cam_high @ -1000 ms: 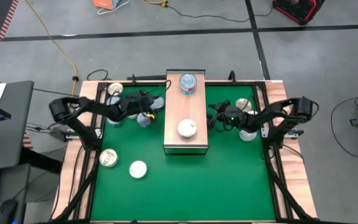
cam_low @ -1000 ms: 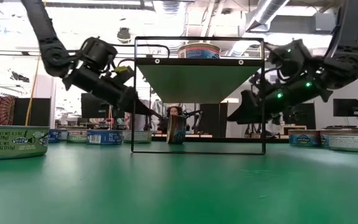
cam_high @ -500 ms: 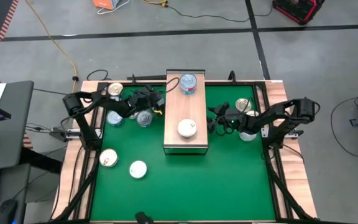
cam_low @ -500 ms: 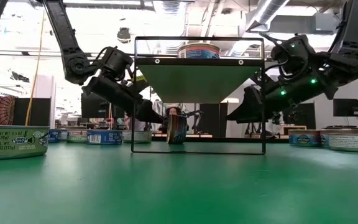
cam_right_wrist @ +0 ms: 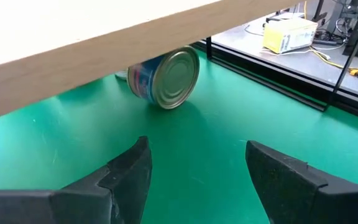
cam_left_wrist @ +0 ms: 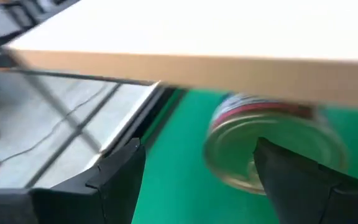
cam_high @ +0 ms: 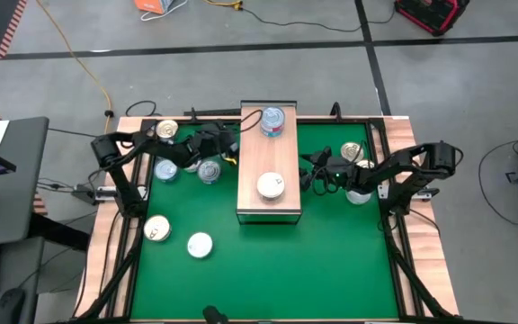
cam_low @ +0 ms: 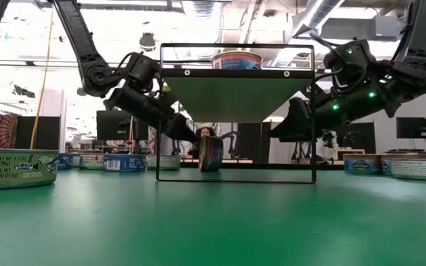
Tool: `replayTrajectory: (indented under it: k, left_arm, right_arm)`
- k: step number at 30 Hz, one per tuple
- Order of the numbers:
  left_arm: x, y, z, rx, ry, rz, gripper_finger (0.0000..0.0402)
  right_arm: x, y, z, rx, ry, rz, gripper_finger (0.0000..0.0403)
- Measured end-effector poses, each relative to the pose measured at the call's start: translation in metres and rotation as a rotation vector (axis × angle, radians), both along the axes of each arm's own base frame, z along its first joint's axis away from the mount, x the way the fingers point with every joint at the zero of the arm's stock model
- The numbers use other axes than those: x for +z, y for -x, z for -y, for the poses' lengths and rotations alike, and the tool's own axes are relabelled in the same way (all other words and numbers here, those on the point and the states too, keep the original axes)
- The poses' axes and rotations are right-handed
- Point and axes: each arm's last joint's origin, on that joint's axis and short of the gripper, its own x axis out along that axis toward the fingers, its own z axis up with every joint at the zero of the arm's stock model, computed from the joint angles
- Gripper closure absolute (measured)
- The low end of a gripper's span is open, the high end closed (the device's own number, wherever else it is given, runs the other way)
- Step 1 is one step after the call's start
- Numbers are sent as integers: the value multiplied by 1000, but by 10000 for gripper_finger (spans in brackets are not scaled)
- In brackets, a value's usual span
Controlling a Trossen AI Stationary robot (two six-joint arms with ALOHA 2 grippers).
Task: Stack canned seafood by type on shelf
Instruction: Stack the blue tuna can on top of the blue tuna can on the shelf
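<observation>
Your left arm reaches in from the counter's left edge, angled down toward the shelf (cam_high: 269, 162), and its left tool (cam_high: 228, 149) sits at the shelf's left side with its fingers spread and nothing between them. Through that wrist camera you see the shelf's plank overhead and a can on its edge (cam_left_wrist: 272, 146) under it, gold end facing the tool, ahead of the open fingers and not touching them. Beside the left arm, several tins lie on the green mat (cam_high: 268, 261): a gold-topped one (cam_high: 166, 131) near the back corner, two blue-silver ones (cam_high: 209, 170) close to the arm, and farther forward a gold-tan tin (cam_high: 156, 229) and a white-topped tin (cam_high: 200, 244). On the shelf top stand a blue-silver can (cam_high: 272, 121) at the far end and a white-topped can (cam_high: 271, 186) toward the near end. Your right arm comes in from the right edge in a matching downward slant; the right tool (cam_high: 308, 175) is at the shelf's right side, fingers apart and empty. Its camera shows the same tipped can (cam_right_wrist: 166, 78) beneath the plank, well ahead of the fingers. Three more tins (cam_high: 352, 152) lie by the right arm.
</observation>
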Motion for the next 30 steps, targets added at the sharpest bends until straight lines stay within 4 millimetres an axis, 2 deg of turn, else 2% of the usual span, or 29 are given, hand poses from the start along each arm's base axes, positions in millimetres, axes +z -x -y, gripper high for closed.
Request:
replayTrajectory:
  k: [5, 19, 26, 30]
  left_arm:
    - [3, -10, 3, -70, 2, -65, 114]
    - [-9, -16, 31, -580, 187, -181, 114]
    - [-5, -16, 21, -303, 45, -241, 114]
    - [-2, -13, 10, -159, 6, -219, 114]
  right_arm:
    - [0, -1, -3, 10, -3, 3, 118]
    - [0, -1, -4, 19, -3, 0, 118]
    - [0, -1, -4, 20, -1, -2, 118]
    - [0, -1, -4, 20, -1, -3, 118]
